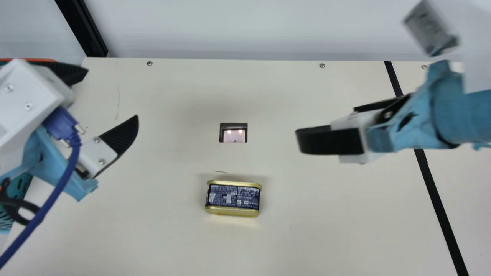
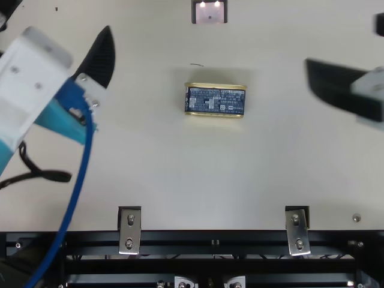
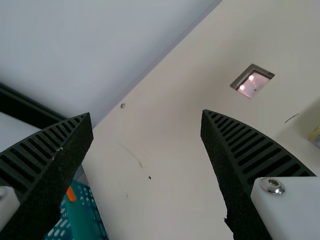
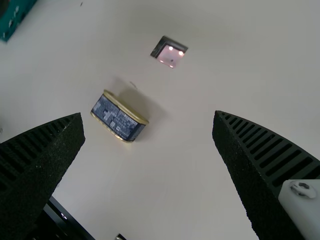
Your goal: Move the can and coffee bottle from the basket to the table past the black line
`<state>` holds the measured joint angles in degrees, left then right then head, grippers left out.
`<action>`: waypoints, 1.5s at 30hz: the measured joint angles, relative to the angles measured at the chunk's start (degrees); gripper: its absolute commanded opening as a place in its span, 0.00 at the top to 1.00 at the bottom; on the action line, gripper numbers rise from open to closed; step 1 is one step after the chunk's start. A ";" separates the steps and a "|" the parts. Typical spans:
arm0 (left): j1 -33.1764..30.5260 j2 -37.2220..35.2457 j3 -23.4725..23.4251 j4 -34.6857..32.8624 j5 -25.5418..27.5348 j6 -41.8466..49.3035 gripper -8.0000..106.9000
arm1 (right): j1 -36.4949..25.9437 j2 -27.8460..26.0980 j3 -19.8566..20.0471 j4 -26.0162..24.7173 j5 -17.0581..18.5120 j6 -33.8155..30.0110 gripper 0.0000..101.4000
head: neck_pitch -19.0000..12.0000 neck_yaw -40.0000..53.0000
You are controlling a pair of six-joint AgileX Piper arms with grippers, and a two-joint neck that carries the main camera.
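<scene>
Can (dark label noted) seen on table, between left gripper and right gripper, well apart from both, each pair of jaws spread wide

Cream table, screws along far edge. Gold-rimmed can on its side, navy label up, near small dark-framed panel. Black line crosses tabletop, well apart from can

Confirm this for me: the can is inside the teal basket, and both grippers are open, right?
Not quite, the can's place is wrong: the main view shows the can resting on the table. The left gripper and right gripper are indeed open.
</scene>
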<state>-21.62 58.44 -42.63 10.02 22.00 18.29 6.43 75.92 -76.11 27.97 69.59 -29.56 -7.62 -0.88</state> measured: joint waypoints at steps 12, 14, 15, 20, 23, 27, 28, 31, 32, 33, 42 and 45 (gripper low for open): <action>3.72 -10.41 11.71 1.22 -3.16 -13.40 0.15 | 8.99 6.64 0.07 -1.94 0.26 -17.54 0.00 | 0.00 0.00; 4.09 -11.75 13.50 0.96 -3.85 -14.89 0.15 | 10.67 7.08 -0.24 -2.62 0.33 -18.53 0.00 | 0.00 0.00; 4.37 -12.38 14.36 0.85 -4.12 -15.74 0.15 | 11.48 7.35 -0.47 -2.99 0.31 -18.79 0.00 | 0.00 0.00; 5.24 -14.87 17.74 0.81 -5.52 -18.29 0.15 | 15.44 8.21 -1.40 -4.57 0.38 -20.21 0.00 | 0.00 0.00; 5.60 -16.35 19.50 1.08 -6.02 -19.37 0.15 | 18.23 8.99 -1.91 -6.25 0.31 -20.47 0.00 | 0.00 0.00; 6.30 -18.52 21.55 1.36 -6.05 -20.23 0.15 | 21.68 9.92 -2.47 -8.04 0.30 -20.58 0.00 | 0.00 0.00; 6.30 -18.99 21.86 1.52 -6.05 -20.34 0.15 | 22.48 10.16 -2.55 -8.69 0.30 -20.58 0.00 | 0.00 0.00; 6.57 -21.10 22.77 1.94 -5.21 -20.46 0.15 | 24.97 11.01 -3.10 -10.77 0.43 -20.17 0.00 | 0.00 0.00; 6.57 -21.66 22.82 2.07 -4.75 -20.46 0.15 | 25.54 11.14 -3.23 -11.27 0.33 -20.13 0.00 | 0.00 0.00; 6.33 -22.41 22.91 2.22 -4.14 -20.28 0.15 | 26.45 11.58 -3.57 -12.09 0.28 -19.95 0.00 | 0.00 0.00; 6.44 -22.62 22.91 2.22 -3.93 -20.28 0.15 | 32.38 15.07 -5.29 -16.53 0.07 -19.12 0.00 | 0.00 0.00; 6.44 -22.62 22.91 2.22 -3.93 -20.28 0.15 | 34.22 16.69 -5.10 -18.12 -1.14 -19.12 0.00 | 0.00 0.00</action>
<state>-15.18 35.82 -19.73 12.23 18.07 -1.99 40.65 92.61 -81.21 9.86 68.46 -48.68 -7.62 -0.88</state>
